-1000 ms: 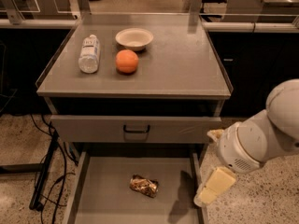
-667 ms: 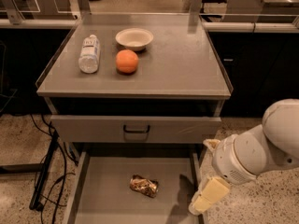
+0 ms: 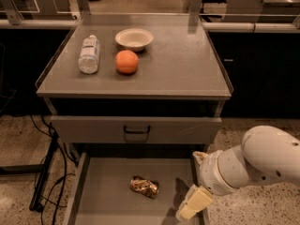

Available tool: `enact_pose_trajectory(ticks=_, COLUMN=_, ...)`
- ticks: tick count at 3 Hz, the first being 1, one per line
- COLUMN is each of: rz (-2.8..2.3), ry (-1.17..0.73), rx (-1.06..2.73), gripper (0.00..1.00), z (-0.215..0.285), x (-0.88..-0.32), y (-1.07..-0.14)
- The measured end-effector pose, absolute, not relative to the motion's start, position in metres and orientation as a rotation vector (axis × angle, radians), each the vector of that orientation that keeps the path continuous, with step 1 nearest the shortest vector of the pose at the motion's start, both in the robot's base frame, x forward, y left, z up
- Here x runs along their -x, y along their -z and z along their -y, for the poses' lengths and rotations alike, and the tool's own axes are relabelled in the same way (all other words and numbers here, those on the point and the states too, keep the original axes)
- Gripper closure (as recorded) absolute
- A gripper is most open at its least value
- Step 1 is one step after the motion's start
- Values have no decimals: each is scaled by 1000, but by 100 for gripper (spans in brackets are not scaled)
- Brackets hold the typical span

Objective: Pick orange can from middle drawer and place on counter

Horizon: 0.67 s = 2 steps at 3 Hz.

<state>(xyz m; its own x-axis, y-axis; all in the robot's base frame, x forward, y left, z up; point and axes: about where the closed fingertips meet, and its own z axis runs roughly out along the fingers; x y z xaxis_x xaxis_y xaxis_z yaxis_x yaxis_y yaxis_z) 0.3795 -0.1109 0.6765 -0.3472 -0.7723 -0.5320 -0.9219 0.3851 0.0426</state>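
Gripper [image 3: 193, 204]: cream-coloured, at the lower right of the view, carried on a bulky white arm [image 3: 262, 161] that entered from the right edge; it hung at the right front corner of the middle drawer [image 3: 105, 198], angled down and to the left; whether it was open or closed could not be told, and it held nothing that could be seen. Middle drawer: pulled out, grey, flat bottom, low side walls. Orange can [image 3: 144, 186]: crumpled, shiny brown and gold, lying on its side on the drawer bottom near the centre, to the left of the gripper and apart from it, with a dark shadow on the drawer floor between the two. Drawer front [image 3: 84, 128]: grey, closed, directly above the open drawer, with a black handle [image 3: 137, 131] at its centre. Counter [image 3: 183, 64]: grey flat top with a low raised rim, its right half bare. Orange fruit [image 3: 127, 62]: round, on the left-centre of the counter. White bowl [image 3: 134, 38]: just behind the fruit. Clear bottle [image 3: 89, 54]: lying on its side, left of the fruit. Black cables [image 3: 47, 182]: on the speckled floor, left of the cabinet.
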Motion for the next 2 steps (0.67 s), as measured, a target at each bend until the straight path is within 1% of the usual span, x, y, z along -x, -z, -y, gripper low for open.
enact_pose_trajectory(ticks=1, rz=-2219, ry=-473, rx=1463, gripper=0, z=96, x=-388, y=-643)
enact_pose_trajectory(ticks=2, rz=-2265, ry=-557, rx=1456, gripper=0, z=77, x=-403, y=-610)
